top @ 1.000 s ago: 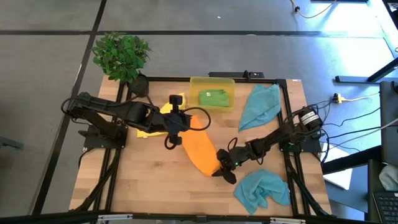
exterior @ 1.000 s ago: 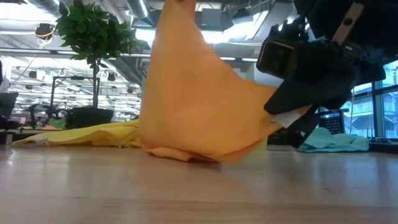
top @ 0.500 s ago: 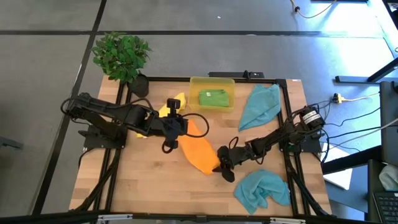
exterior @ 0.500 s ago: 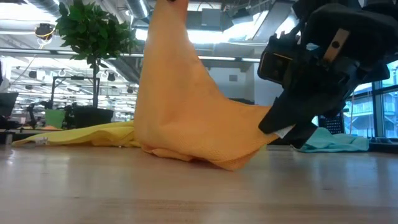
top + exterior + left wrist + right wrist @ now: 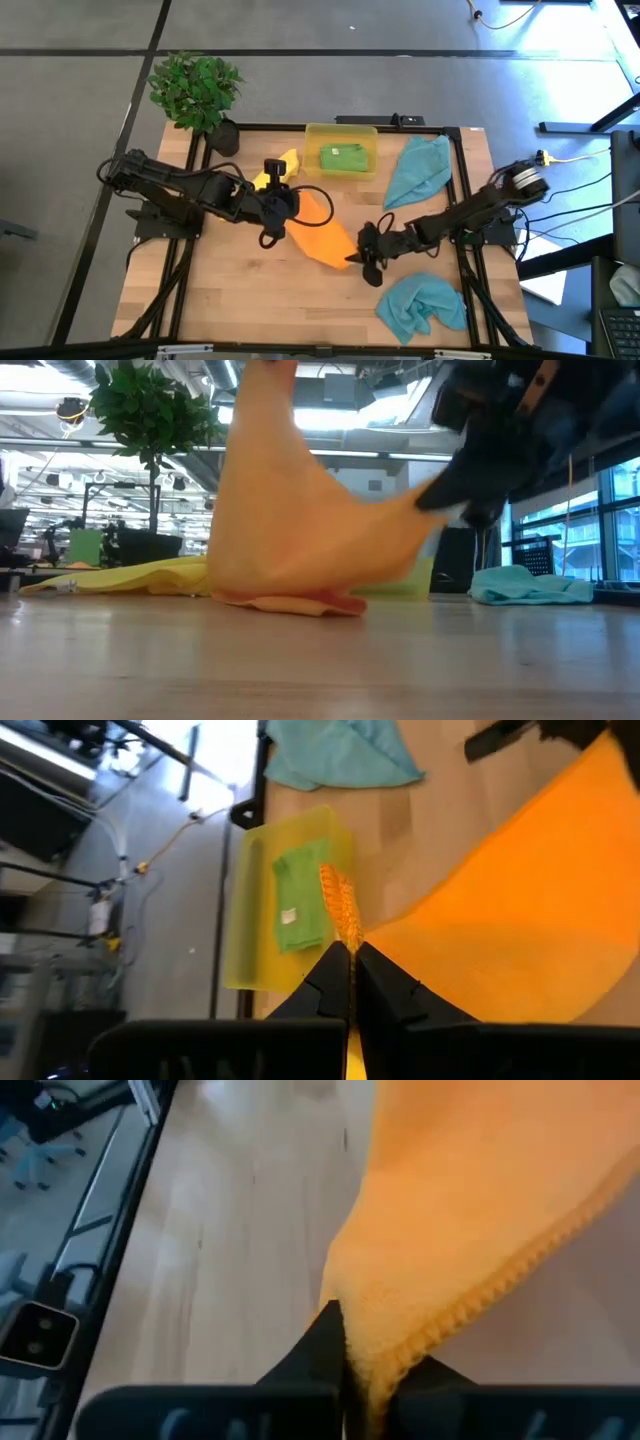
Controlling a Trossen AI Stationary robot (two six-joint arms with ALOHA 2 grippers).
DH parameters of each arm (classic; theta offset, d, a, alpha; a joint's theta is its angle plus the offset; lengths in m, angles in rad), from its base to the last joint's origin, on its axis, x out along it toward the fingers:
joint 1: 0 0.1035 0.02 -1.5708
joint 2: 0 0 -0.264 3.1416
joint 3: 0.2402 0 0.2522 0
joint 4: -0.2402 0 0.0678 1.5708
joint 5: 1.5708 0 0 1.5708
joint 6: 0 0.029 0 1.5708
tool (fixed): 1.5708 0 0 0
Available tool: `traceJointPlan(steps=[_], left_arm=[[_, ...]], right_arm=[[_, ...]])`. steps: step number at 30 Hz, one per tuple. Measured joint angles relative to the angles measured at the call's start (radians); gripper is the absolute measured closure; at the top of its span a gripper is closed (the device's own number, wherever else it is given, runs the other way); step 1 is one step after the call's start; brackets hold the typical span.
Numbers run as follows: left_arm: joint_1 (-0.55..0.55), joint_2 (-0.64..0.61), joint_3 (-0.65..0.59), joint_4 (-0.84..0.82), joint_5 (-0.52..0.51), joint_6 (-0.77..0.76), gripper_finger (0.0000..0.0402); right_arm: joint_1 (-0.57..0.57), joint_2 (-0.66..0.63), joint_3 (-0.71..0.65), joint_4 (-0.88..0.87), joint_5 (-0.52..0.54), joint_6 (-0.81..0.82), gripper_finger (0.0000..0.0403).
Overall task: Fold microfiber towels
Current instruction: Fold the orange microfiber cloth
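Wooden table point(image 5: 230, 290), frame centre: orange towel point(image 5: 318, 236) is held up betw. two pincers, left gripper point(image 5: 283, 203) and right gripper point(image 5: 362, 256), each clamped tight on an edge.

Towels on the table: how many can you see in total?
5. Orange towel held between both grippers at the centre; yellow towel behind the left arm; green towel inside the yellow bin; two teal towels, far-right and near-right. Others may be hidden.

No legible text, label, brand, number or sign appears in any view. A small white tag on the green towel point(image 5: 291, 916) in the bin point(image 5: 243, 910) is too small to read.
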State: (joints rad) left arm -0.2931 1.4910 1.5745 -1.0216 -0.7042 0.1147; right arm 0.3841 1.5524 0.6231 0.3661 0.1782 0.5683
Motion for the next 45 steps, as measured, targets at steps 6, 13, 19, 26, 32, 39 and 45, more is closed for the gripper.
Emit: traceJointPlan(steps=[6,13,19,26,32,39,45], left_arm=[[-0.009,0.000,0.000,0.047,-0.131,-0.002,0.0401],[-0.004,-0.048,-0.001,0.122,-0.248,-0.008,0.0401],[-0.010,-0.117,-0.004,0.140,-0.292,-0.113,0.0401],[-0.085,-0.159,-0.135,0.143,-0.384,-0.236,0.0401],[-0.188,-0.196,-0.310,0.142,-0.479,-0.446,0.0401],[-0.359,-0.187,-0.397,0.152,-0.506,-0.702,0.0401],[-0.510,-0.149,-0.398,0.294,-0.512,-0.763,0.0401]], right_arm=[[0.006,-0.208,0.000,-0.198,0.150,-0.051,0.0397],[0.006,-0.450,0.001,-0.335,0.305,-0.132,0.0397],[0.004,-0.595,0.066,-0.448,0.401,-0.215,0.0397],[0.004,-0.609,0.201,-0.576,0.435,-0.289,0.0397],[0.033,-0.558,0.242,-0.631,0.433,-0.268,0.0397],[0.114,-0.456,0.242,-0.640,0.394,-0.153,0.0397],[0.200,-0.370,0.242,-0.562,0.338,-0.082,0.0398]])
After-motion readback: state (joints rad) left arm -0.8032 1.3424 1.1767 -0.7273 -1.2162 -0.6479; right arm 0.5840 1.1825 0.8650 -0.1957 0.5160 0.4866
